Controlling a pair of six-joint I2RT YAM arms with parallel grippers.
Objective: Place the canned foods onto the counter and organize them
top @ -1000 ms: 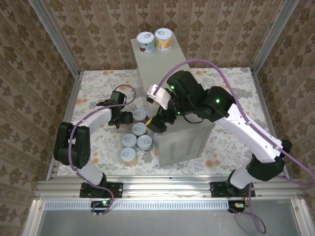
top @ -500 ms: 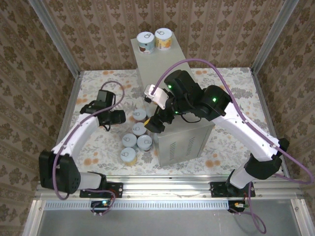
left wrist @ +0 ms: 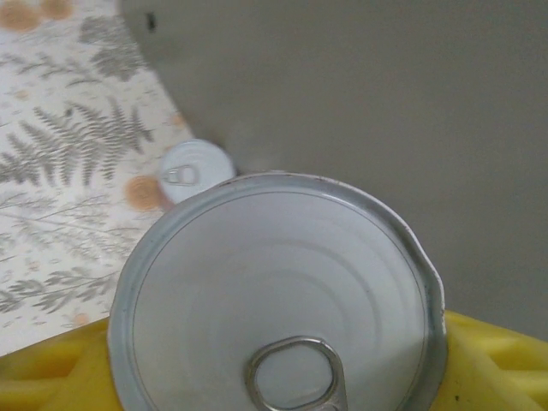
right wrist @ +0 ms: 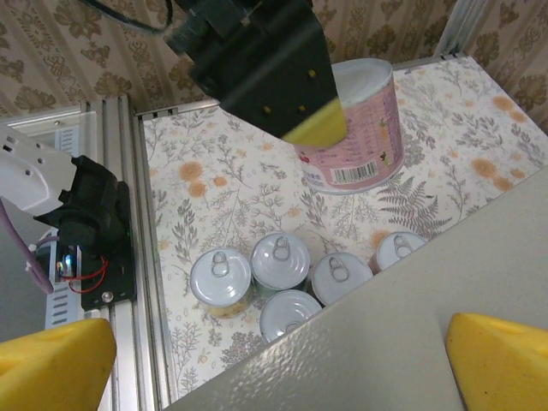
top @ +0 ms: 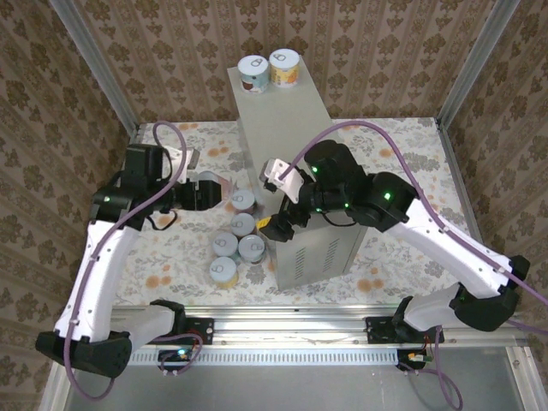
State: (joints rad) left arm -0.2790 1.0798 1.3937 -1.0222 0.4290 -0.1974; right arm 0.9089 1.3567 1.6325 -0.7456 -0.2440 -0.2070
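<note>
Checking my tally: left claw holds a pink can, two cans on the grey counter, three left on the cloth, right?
Not three: five cans sit on the cloth, per the right wrist view. The left claw holds the pink can, with two cans on the counter.

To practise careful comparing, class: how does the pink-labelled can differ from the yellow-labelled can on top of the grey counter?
The pink can is gripped by the left tool and held clear of the floral cloth; the yellow can stands free on the counter. The pink can hangs beside the counter's side wall; the yellow can sits at the top's far end, next to another can. Both are short cylinders with pale pull-tab lids.
</note>
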